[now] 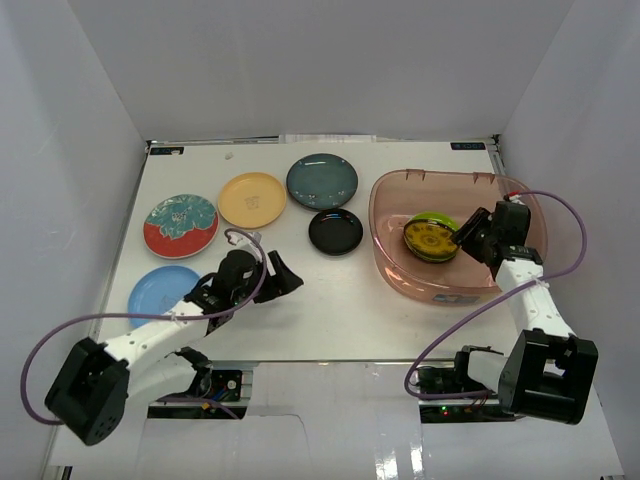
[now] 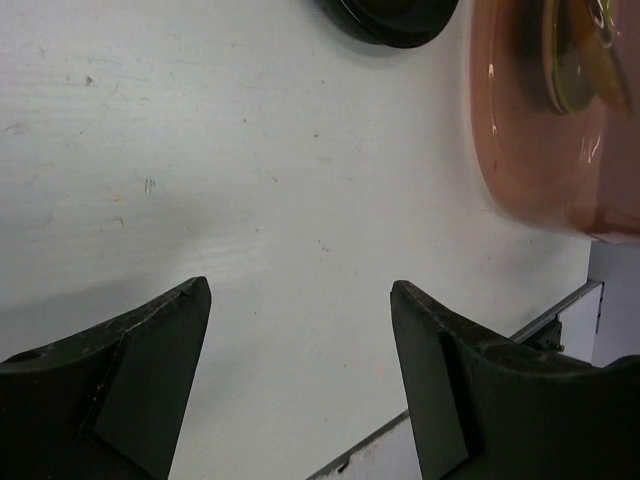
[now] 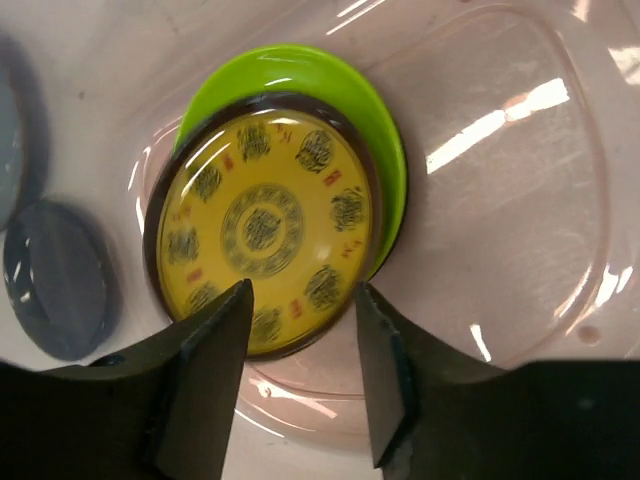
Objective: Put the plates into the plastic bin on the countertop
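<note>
**Item 1.** plastic bin (image 1: 400, 272): translucent pinkish tub on the white countertop (image 1: 330, 305). It is the landmark for every entry below.

**Item 2.** yellow patterned plate (image 1: 430, 241): inside the bin, lying tilted on a lime green plate (image 1: 436, 217), whose rim shows beyond it.

**Item 3.** right gripper (image 3: 300, 300): inside the bin, low over the near rim of the yellow patterned plate. Its fingers are moderately parted, one to each side, and pinch nothing.

**Item 4.** left gripper (image 2: 300, 290): outside the bin, well to its left, over bare countertop. Its fingers are spread wide with nothing between them.

**Item 5.** black plate (image 1: 335, 231): just left of the bin, the closest plate outside it.

**Item 6.** dark teal plate (image 1: 322, 181): left of the bin, beyond the black plate.

**Item 7.** yellow-orange plate (image 1: 252, 199): further left of the bin.

**Item 8.** red-and-teal patterned plate (image 1: 181, 225) and light blue plate (image 1: 163, 293): farthest from the bin.

**Step in hand (judged).** Deposit of the second plate, at the point of release. Two plates are in the bin and five are outside.

**Next move (judged).**
- The right gripper should rise clear of the bin wall without nudging the pair.
- A plate outside then needs taking, and the black plate looks handiest.
- The plates are flat and glossy, so one finger must get under a rim.
</note>
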`<action>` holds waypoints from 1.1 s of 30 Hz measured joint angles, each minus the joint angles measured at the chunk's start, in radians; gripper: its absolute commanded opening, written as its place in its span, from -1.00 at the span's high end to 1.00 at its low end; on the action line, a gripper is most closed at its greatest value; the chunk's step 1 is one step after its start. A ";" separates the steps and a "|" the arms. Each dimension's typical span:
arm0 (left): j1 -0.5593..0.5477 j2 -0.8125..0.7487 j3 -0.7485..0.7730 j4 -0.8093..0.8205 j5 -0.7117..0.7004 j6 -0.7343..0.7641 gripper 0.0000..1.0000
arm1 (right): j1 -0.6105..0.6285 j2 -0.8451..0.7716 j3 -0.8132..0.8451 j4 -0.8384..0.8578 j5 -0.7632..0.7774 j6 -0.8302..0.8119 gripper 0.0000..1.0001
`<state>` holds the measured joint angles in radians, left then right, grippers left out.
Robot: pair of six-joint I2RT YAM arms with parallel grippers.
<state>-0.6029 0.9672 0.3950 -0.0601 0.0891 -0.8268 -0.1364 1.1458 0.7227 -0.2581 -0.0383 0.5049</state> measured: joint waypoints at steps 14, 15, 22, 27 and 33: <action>-0.001 0.668 0.239 0.421 -0.049 -0.118 -0.40 | 0.031 -0.351 -0.069 0.057 -0.160 -0.008 -0.23; -0.001 0.702 0.269 0.435 -0.067 -0.122 -0.38 | 0.046 -0.393 -0.089 0.062 -0.175 -0.003 -0.23; -0.002 0.915 0.502 0.441 -0.181 -0.135 0.30 | 0.216 -0.580 -0.241 0.047 -0.222 0.045 -0.21; -0.002 0.984 0.590 0.394 -0.246 -0.119 1.00 | 0.271 -0.668 -0.288 0.017 -0.231 0.068 -0.20; -0.005 0.749 0.365 0.356 -0.300 -0.098 1.00 | 0.281 -0.704 -0.288 0.010 -0.275 0.068 -0.42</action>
<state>-0.6079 1.7161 0.7601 0.2955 -0.2108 -0.9245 0.1444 0.4416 0.4343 -0.2481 -0.3130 0.5724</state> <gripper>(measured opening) 0.059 0.672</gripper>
